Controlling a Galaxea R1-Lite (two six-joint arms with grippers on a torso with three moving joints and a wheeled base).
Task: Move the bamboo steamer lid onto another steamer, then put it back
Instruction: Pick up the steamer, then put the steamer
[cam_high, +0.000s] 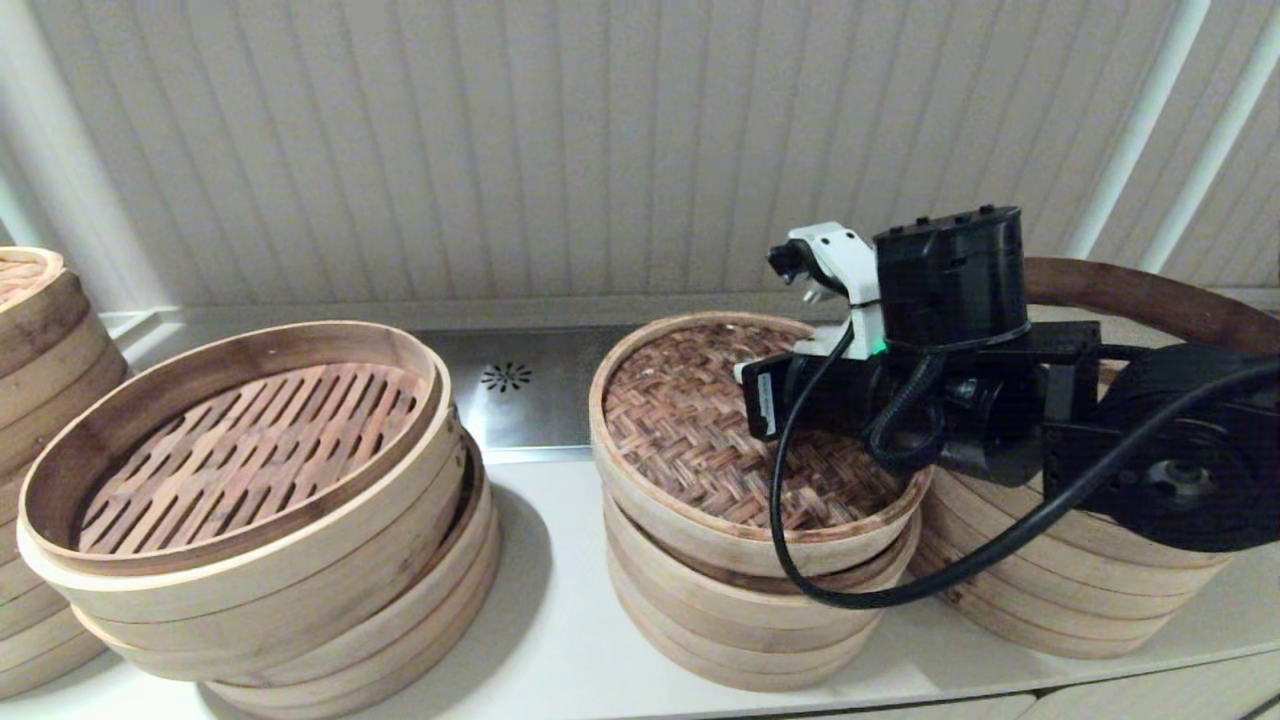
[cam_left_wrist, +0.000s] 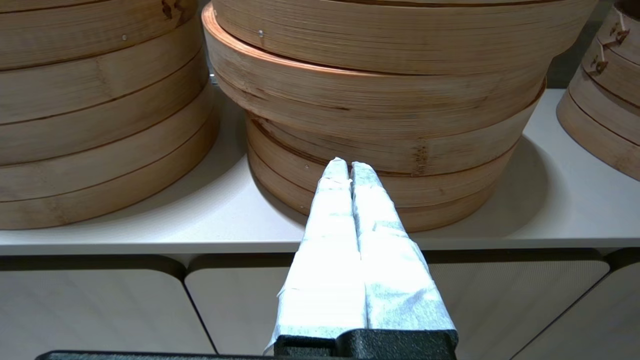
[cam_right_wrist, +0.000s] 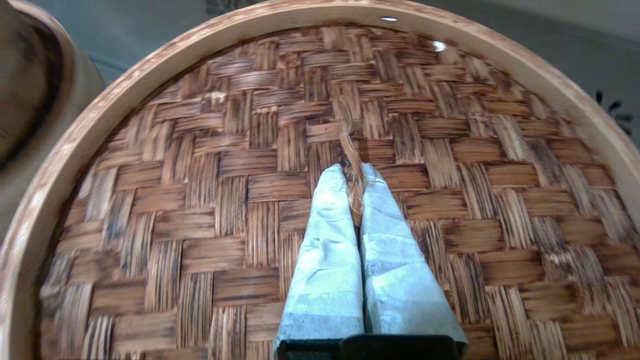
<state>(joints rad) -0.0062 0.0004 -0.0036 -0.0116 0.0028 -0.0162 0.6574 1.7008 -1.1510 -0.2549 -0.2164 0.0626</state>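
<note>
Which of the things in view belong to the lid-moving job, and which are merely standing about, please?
Job:
bamboo steamer lid, on the middle stack
right tool, shut on the lid's woven loop
tall steamer at the right, the destination

Standing about:
leaning stack with slatted tray
far-left stack
left tool, shut, parked low before the counter

Dim-sum kitchen: stacked bamboo steamers, counter.
</note>
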